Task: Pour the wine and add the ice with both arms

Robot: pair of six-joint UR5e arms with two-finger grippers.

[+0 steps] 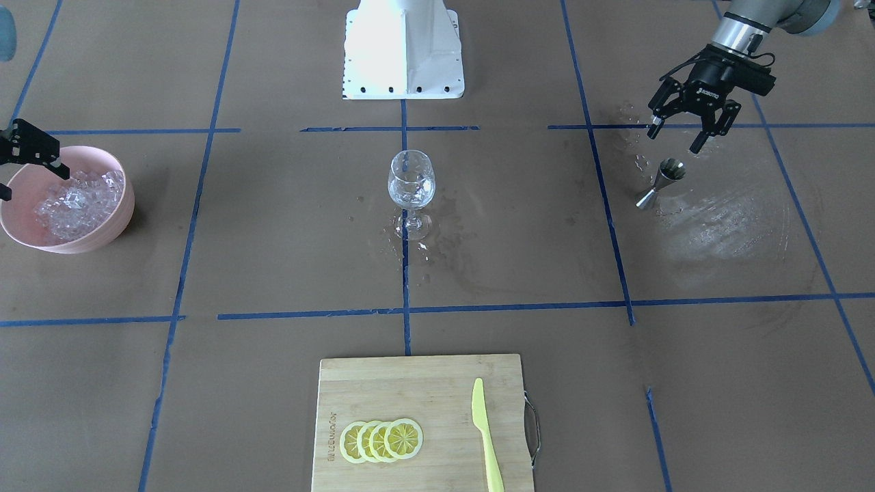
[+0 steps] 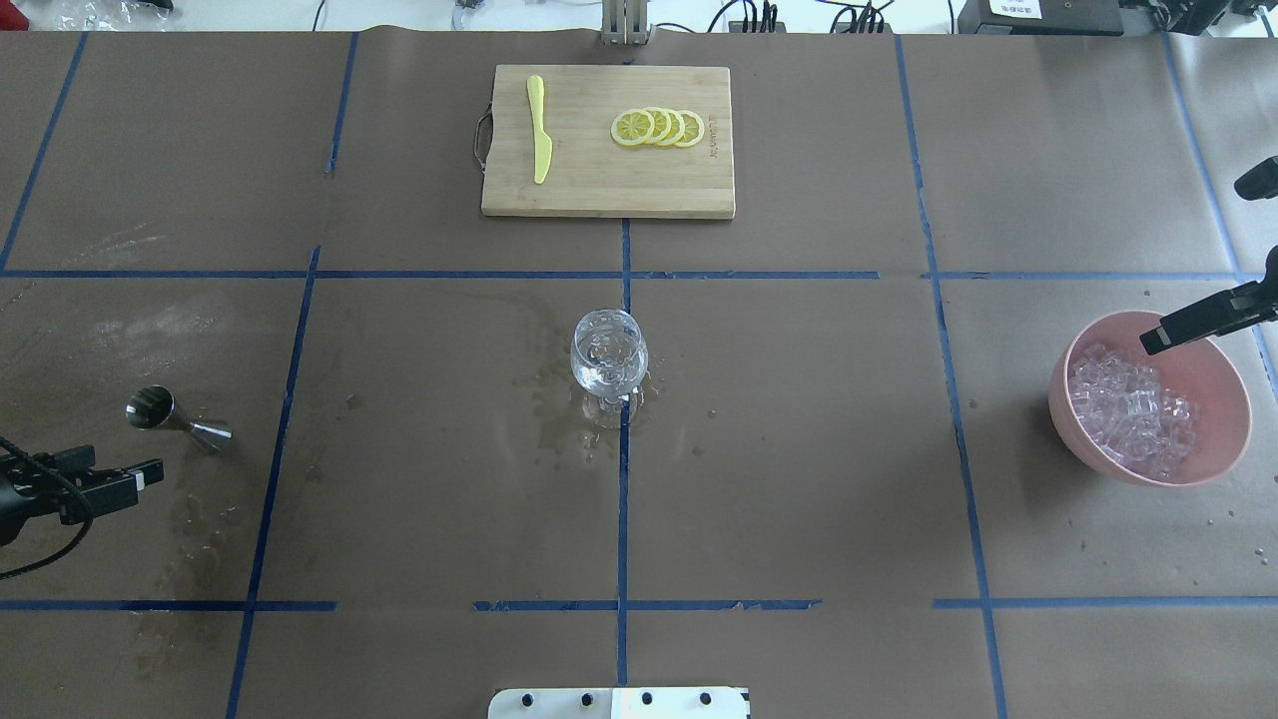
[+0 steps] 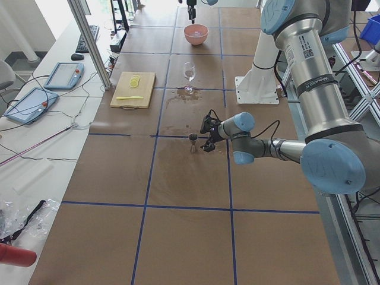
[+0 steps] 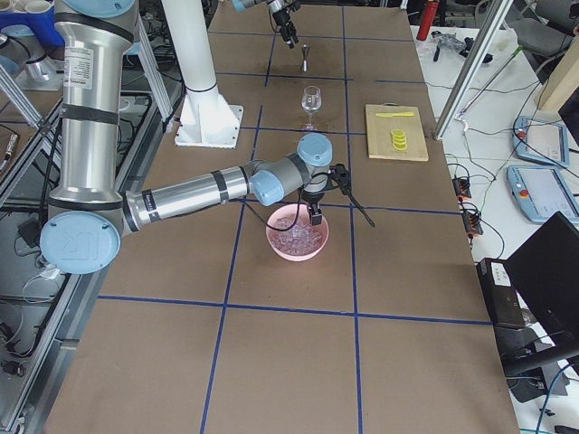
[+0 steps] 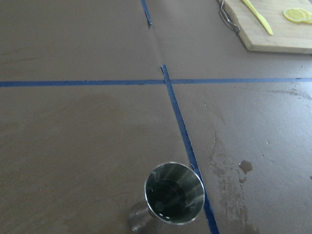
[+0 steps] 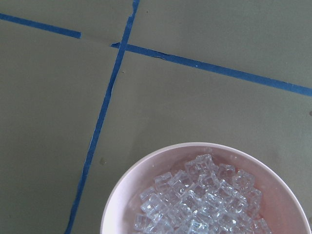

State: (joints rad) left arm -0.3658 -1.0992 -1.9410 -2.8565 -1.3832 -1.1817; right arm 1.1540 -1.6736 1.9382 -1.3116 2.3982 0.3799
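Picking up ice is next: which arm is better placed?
Right. The right gripper hangs, jaws open, at the pink bowl of ice; the left gripper is far off beside the jigger.

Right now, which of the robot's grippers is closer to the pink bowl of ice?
The right. The right gripper hovers over the pink bowl at its rim, above the ice; the left gripper is far off at the opposite end, near the metal jigger.

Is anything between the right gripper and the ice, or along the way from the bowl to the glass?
Nothing visible. The right gripper hangs open just over the ice in the bowl. Only bare, slightly wet table lies between the bowl and the glass.
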